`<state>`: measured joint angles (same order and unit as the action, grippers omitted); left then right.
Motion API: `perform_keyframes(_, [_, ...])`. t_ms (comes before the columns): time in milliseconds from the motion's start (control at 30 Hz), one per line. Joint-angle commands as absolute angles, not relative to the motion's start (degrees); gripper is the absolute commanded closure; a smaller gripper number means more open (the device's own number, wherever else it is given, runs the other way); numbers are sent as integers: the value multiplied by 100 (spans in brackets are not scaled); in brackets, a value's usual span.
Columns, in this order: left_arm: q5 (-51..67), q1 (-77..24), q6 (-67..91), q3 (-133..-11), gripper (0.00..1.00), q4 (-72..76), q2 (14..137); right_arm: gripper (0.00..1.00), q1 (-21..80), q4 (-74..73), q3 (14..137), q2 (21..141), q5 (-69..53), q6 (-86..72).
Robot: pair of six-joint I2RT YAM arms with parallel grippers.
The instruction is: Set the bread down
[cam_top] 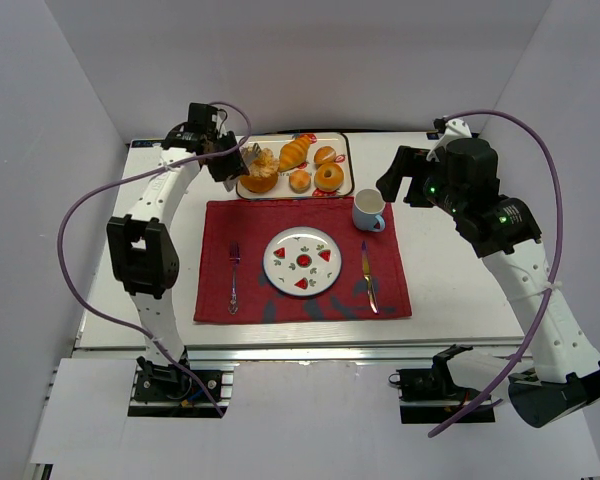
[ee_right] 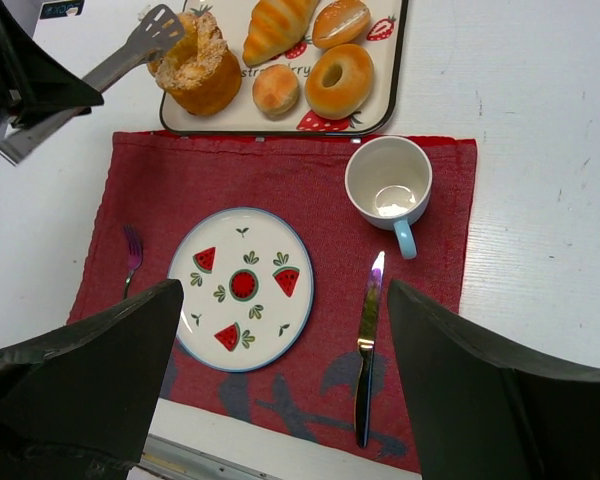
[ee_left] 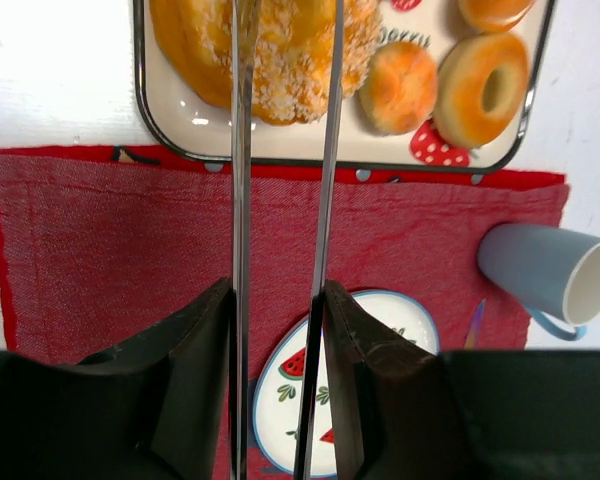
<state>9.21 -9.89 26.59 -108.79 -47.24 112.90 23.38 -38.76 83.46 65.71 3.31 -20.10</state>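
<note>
The left jaws stand narrow, clamped on the handle end of a pair of metal tongs [ee_left: 242,150]. The two thin tong arms run out side by side with a gap between them, over the red placemat [ee_right: 130,190] and up onto the tray [ee_left: 180,115]. There they cross the top of the ring-shaped loaf [ee_left: 285,50], which sits at the tray's left end with its pale crumbly dusting facing up. The right wrist view shows one slotted tong head at the loaf's top edge. I cannot tell whether the tips are pinching the loaf or only resting against it. The loaf looks settled on the tray, not lifted.

The small round bun [ee_left: 400,87] lies just beside the loaf, between it and the donut [ee_right: 355,90]. The croissant [ee_right: 275,25] and another glazed roll sit behind them.

The right jaws are spread wide with nothing between them. They hang high over the place setting, well apart from the tray.

Below the tray, the watermelon-patterned plate [ee_right: 270,325] sits in the middle of the placemat and carries nothing. A fork [ee_right: 132,255] lies to its left and a knife [ee_right: 368,340] to its right, with a pale blue mug [ee_right: 388,185] just past the knife's tip. The white worktop [ee_right: 540,200] carries it all.

As I judge it, the task has barely begun. Neither piece of bread has left the tray, and the tongs are only now at the first one. Left to do are a secure pinch on the loaf, the carry to what is probably the plate, and then the bun.
</note>
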Motion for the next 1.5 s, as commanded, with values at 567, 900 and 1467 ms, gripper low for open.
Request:
perform_keyframes(567, [1011,-1090,2654,-11803,50,-4886,11119,11,2338,-3560,8420,6566,378,-1925])
perform_keyframes(900, [-140,-1090,2347,-11822,43,-5572,11136,11,2338,-3568,8323,6495,422,-1907])
perform_keyframes(1467, [-9,-1090,2233,-11171,42,-5282,11329,11,2338,-3568,8244,6495,466,-1916])
